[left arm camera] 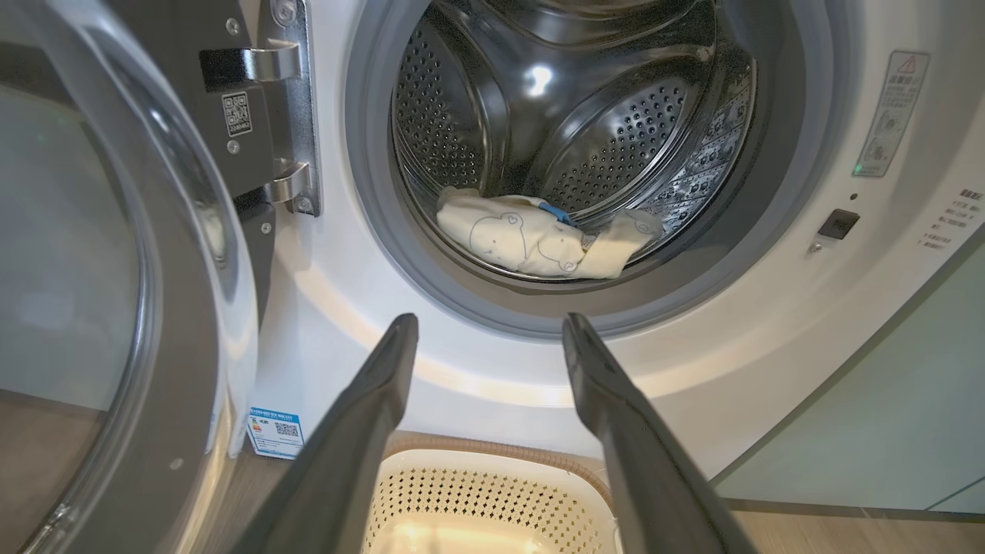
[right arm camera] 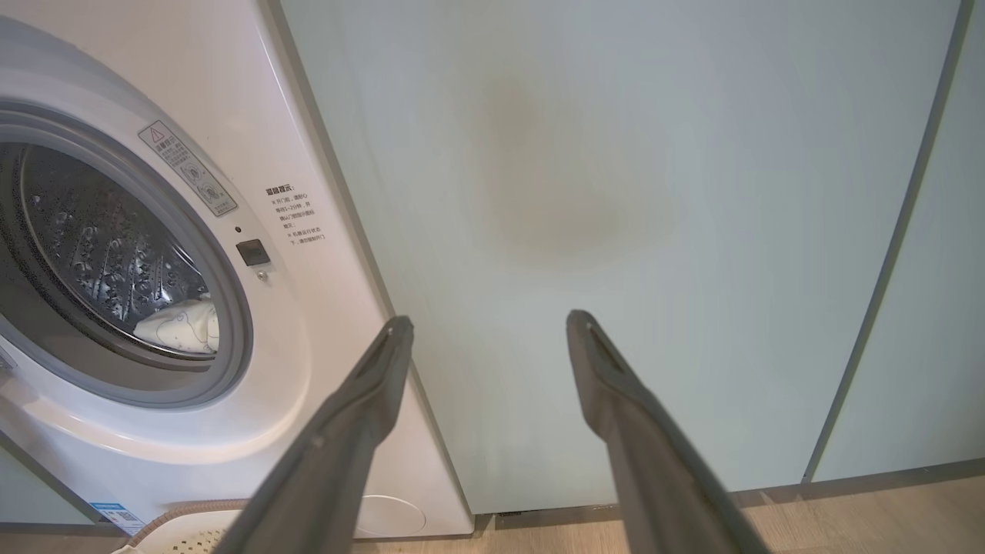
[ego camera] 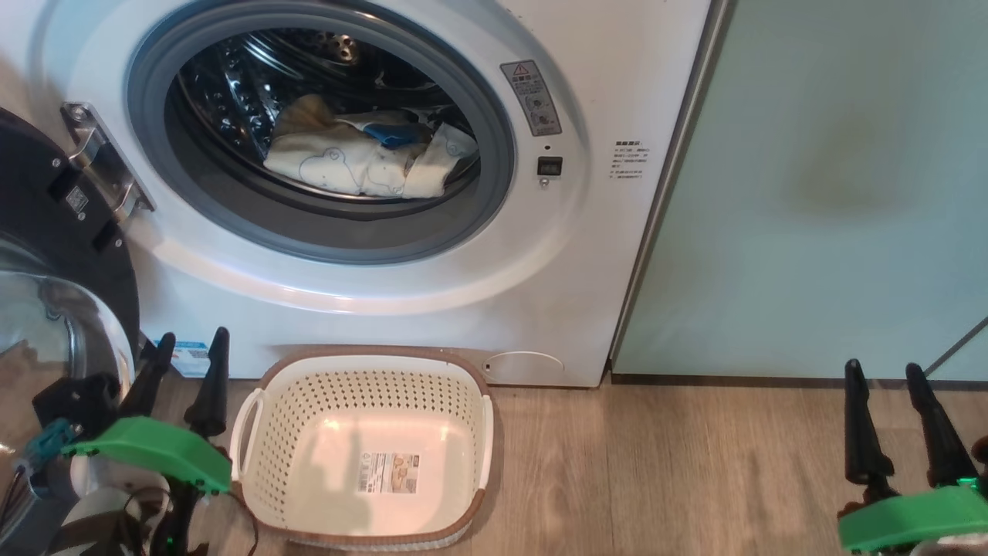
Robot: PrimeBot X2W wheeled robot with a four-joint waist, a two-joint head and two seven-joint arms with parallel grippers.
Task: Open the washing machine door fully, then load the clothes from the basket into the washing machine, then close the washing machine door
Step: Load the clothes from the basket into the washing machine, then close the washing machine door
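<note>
The white washing machine [ego camera: 540, 293] stands with its round black door [ego camera: 46, 255] swung open to the left on its hinge. Cream clothes [ego camera: 355, 158] with blue line drawings and a small blue piece lie inside the steel drum [left arm camera: 569, 131]; the clothes [left arm camera: 531, 242] also show in the left wrist view. The cream basket [ego camera: 367, 371] sits on the floor before the machine, holding just its paper label. My left gripper [ego camera: 193, 351] hangs open at the basket's left, beside the door. My right gripper [ego camera: 888, 378] is open far right, facing the cabinet.
Pale mint green cabinets [ego camera: 834, 193] stand right of the machine, with a faint brown stain on the panel. Wood floor [ego camera: 656, 463] spreads between the basket and my right gripper. The door's glass bowl [left arm camera: 69, 254] bulges close to my left fingers.
</note>
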